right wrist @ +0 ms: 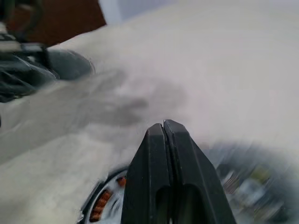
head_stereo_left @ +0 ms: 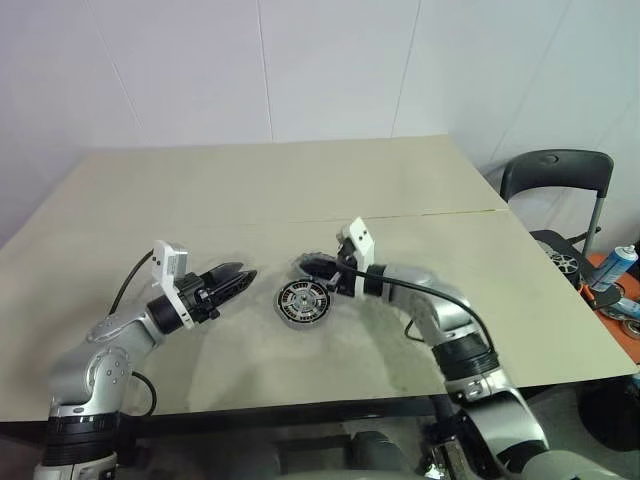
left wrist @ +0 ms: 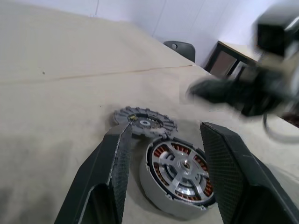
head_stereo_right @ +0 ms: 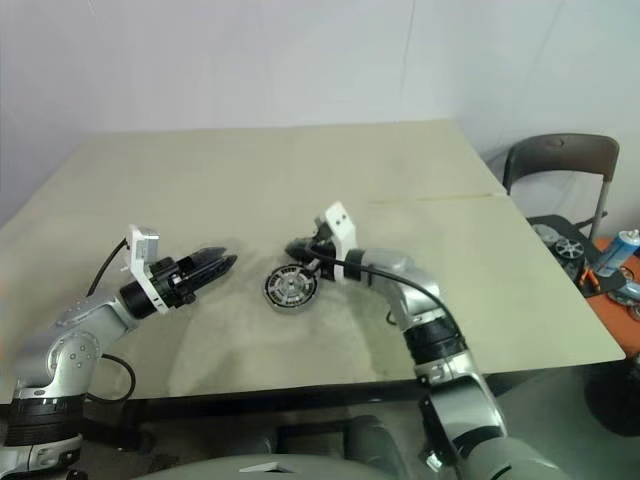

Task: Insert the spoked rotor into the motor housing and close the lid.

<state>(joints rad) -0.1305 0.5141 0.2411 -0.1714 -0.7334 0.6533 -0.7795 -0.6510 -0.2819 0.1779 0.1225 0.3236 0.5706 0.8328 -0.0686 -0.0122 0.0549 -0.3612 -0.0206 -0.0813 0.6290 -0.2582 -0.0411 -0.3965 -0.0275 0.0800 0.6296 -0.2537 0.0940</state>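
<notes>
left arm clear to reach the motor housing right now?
Probably yes. The left gripper is open beside the motor housing, bare table between them. The shut right gripper hovers by its far edge, not across that path.

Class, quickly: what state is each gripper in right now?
Left gripper: open, fingers apart, holding nothing.
Right gripper: closed, fingers together, holding nothing.
</notes>
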